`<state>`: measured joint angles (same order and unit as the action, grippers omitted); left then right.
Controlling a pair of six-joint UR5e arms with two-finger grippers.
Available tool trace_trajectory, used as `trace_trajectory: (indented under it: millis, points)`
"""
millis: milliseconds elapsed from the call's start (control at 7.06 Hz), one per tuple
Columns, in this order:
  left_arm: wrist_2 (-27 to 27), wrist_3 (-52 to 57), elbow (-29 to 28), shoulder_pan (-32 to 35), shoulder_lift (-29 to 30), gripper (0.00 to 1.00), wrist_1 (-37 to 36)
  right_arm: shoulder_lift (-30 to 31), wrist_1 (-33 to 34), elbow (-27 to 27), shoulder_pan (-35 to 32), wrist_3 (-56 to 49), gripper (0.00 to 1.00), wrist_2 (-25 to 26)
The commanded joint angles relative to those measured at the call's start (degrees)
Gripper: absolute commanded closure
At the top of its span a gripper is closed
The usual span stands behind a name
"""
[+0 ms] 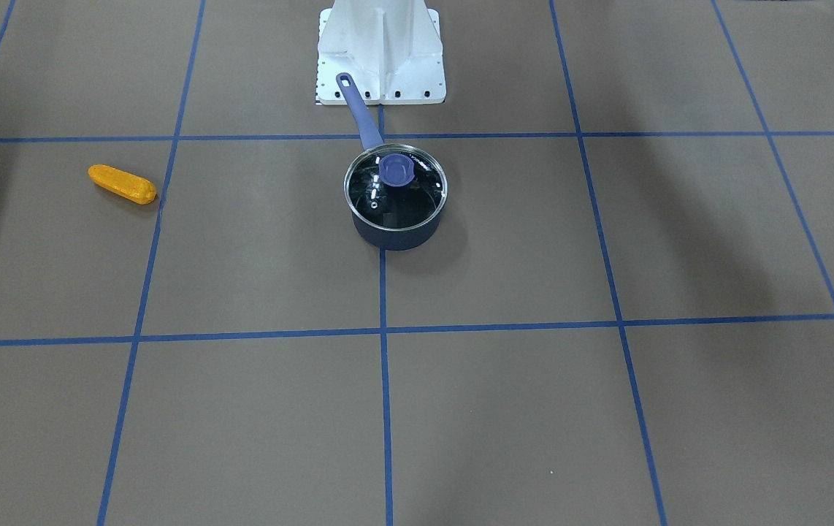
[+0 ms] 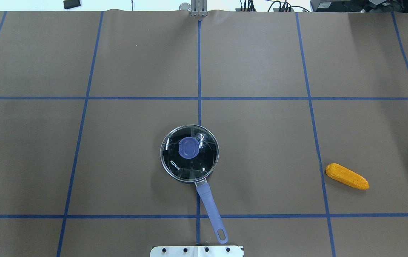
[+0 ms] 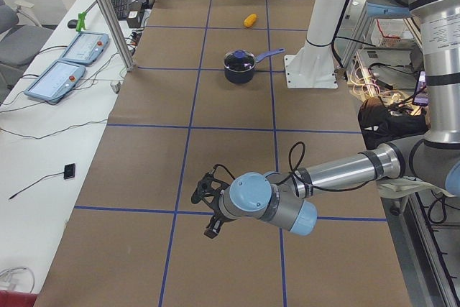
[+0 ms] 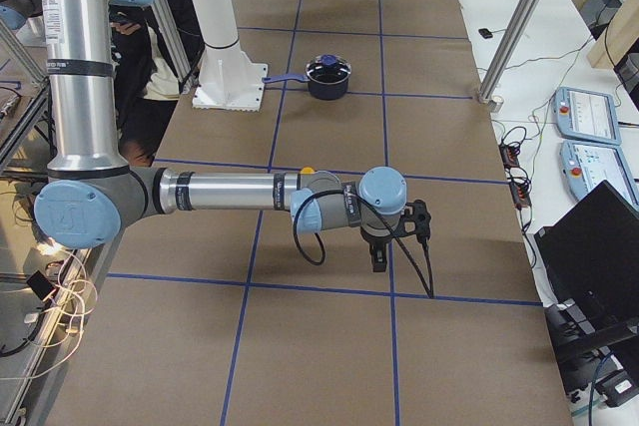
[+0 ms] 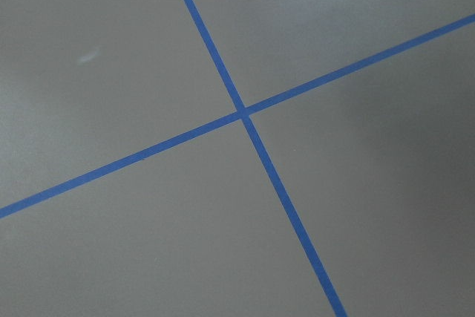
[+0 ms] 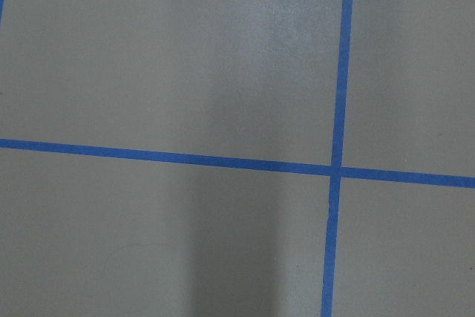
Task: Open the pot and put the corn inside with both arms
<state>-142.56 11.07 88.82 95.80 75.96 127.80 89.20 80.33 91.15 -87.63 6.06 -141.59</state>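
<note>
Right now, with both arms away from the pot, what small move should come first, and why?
Probably swing the left arm toward the knob of the lid. The lid sits on the pot, so the corn cannot go in yet. The corn lies on the side of the right arm, leaving the left free for the lid.

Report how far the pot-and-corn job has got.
Done: nothing. The lid sits shut on the pot, and the corn lies on the table apart from it, on the robot's right. In hand: nothing; the left hand and right hand hang well away from both. Left: lift the lid, pick up the corn, drop it in.
</note>
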Motion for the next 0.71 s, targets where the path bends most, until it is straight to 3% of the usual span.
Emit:
trace_trajectory:
  millis: [0, 567]
  points:
    - [0.0, 0.0, 0.0, -0.1, 0.0, 0.00, 0.0, 0.0, -0.1, -0.2, 0.0, -0.2, 0.00, -0.1]
    - [0.0, -5.9, 0.9, -1.1, 1.7, 0.00, -0.2, -0.6, 0.0, 2.3, 2.3, 0.1, 0.00, -1.1]
